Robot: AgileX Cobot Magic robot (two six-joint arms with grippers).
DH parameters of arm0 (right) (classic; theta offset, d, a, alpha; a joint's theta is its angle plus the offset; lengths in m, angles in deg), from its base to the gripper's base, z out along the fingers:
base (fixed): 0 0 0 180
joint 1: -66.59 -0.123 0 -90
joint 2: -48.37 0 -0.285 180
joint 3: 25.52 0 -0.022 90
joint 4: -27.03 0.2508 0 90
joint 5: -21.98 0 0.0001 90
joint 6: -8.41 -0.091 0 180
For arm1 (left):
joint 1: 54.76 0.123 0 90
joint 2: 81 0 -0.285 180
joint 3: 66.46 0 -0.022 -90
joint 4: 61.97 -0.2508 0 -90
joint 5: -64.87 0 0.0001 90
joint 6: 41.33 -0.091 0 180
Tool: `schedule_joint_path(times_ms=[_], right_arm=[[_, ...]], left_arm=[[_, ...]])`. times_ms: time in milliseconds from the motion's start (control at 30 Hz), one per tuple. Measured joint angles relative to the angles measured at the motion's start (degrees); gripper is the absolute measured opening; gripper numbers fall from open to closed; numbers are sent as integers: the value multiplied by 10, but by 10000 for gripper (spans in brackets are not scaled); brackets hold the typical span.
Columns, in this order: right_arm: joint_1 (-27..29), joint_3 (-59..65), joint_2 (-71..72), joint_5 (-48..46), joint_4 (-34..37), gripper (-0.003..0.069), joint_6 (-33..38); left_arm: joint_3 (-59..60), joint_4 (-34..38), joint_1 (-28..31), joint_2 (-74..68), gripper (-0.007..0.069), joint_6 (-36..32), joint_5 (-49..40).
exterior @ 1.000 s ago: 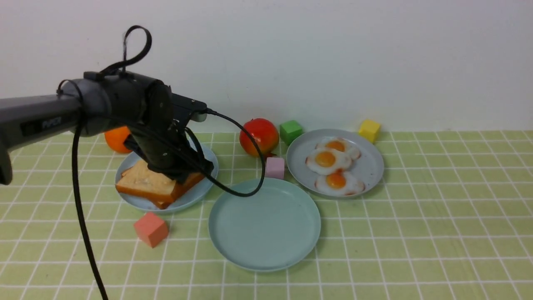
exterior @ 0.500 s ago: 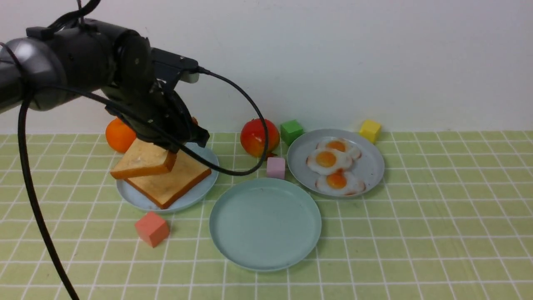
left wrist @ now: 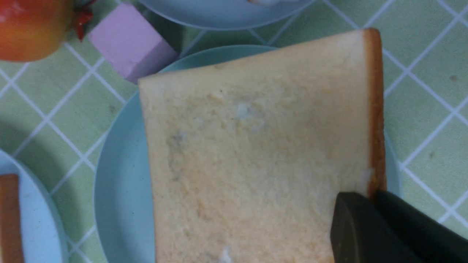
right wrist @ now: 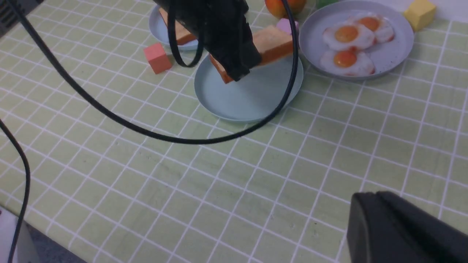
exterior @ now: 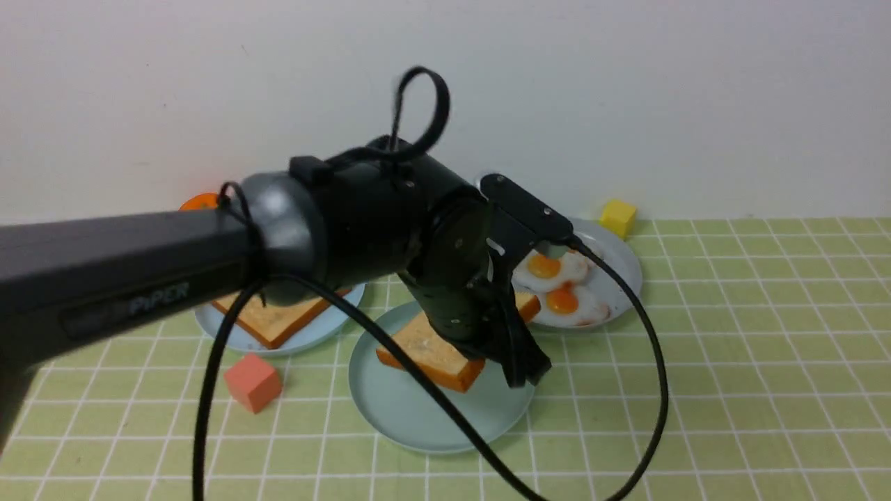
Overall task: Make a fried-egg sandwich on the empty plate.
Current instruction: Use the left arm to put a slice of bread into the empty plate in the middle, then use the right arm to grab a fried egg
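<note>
Holding one toast slice (exterior: pixel 433 349) by its edge, the left claw (exterior: pixel 525 369) is clamped on it above the mint plate (exterior: pixel 405 419). The second slice (exterior: pixel 275 321) lies on the light-blue plate (exterior: pixel 314 335), to the left of this claw. The fried eggs (exterior: pixel 562 300) lie on the grey plate (exterior: pixel 624 252), behind this claw and to its right. The right claw (right wrist: pixel 382 199), well apart from the food, has its fingers together and grips nothing.

From here, the slice could land partly on the rim, because most of its body stands out from the grip and it looks tilted. If the claw opens too high, the slice may drop and slide. I cannot tell if it already touches the plate.

To the left of the left claw, the coral block (exterior: pixel 253 383) leaves some room in front of the light-blue plate. Behind the claw, the lilac block (left wrist: pixel 129 44) is just beside the mint rim, so a wide swing could push it. To the right, the grey plate's edge is near, and a low cable (exterior: pixel 658 390) might drag over the eggs. More to the right, the surface (exterior: pixel 752 390) gives open room for moving away.
</note>
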Motion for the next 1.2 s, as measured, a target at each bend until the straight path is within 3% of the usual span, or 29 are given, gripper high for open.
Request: schedule_joint_path(times_ms=[167,467,733,900,1000,1067,1167,1200], right_arm=[[0,0,2,-7,-2,32,0],[-12,0,2,-7,-1,32,0],[-16,0,2,-7,-14,36,0],[-17,0,2,-6,-14,43,0],[-17,4,-3,11,-8,47,-9],[-17,20,-17,44,4,49,-21],[-17,52,-72,106,26,57,-27],[-17,54,-72,110,27,58,-27]], left_arm=[[0,-41,0,-30,13,18,3],[0,-48,0,-36,48,19,5],[0,-49,0,-36,342,19,-12],[-1,-49,0,-34,402,23,-47],[-11,-45,0,-13,354,46,-69],[-24,-37,0,18,269,67,-79],[-39,-10,0,106,47,88,-96],[-40,-8,0,112,36,89,-98]])
